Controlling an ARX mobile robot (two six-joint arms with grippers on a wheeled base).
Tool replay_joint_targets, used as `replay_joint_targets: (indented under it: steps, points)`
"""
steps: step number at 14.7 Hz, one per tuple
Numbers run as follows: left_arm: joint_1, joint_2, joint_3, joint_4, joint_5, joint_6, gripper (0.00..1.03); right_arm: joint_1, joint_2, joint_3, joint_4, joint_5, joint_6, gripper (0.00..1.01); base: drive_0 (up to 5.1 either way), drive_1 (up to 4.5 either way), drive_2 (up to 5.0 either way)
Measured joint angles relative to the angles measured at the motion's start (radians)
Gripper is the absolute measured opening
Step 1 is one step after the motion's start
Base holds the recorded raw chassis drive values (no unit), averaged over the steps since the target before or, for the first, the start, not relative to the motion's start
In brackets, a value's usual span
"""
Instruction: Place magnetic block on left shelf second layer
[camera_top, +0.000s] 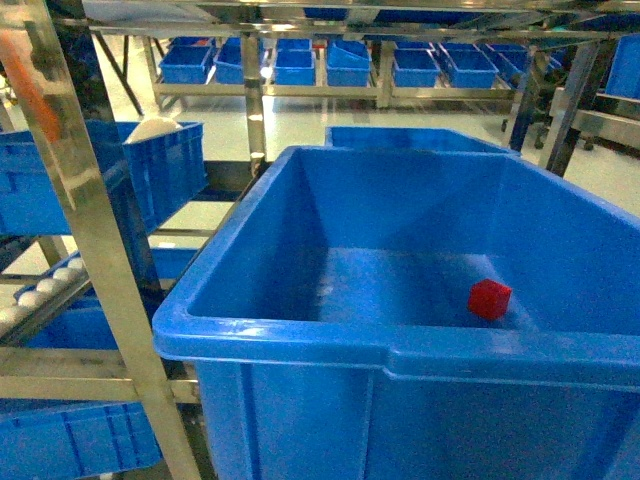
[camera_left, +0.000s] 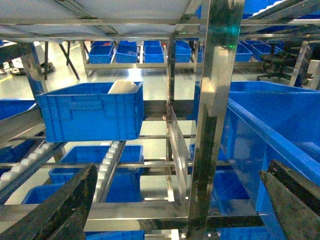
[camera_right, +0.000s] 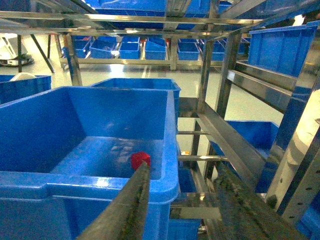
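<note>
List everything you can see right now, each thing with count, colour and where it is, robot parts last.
magnetic block: one, red, on the floor of the big crate, right side.
big crate: one, blue, deep, directly in front.
second crate: one, blue, behind the big one.
crate with white object: one, blue, on the left rack.
rack uprights: several, shiny steel, left and background.
small bins: many, blue, on far shelves.
left pincer: dark fingers spread wide, empty.
right pincer: dark fingers apart, empty, near the big crate's rim.
</note>
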Motion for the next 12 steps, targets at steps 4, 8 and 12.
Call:
replay_joint_targets:
  steps: [4, 8, 12]
  points:
    - [0.0, 0.0, 0.0, 0.0, 0.0, 0.0, 0.98, 0.0, 0.0, 0.0, 0.0, 0.0, 0.0, 0.54, 0.0, 0.0, 0.0]
    - [0.0, 0.0, 0.0, 0.0, 0.0, 0.0, 0.98, 0.0, 0.0, 0.0, 0.0, 0.0, 0.0, 1.0, 0.0, 0.0, 0.0]
    - [0.0, 0.0, 0.0, 0.0, 0.0, 0.0, 0.98, 0.0, 0.0, 0.0, 0.0, 0.0, 0.0, 0.98, 0.0, 0.0, 0.0]
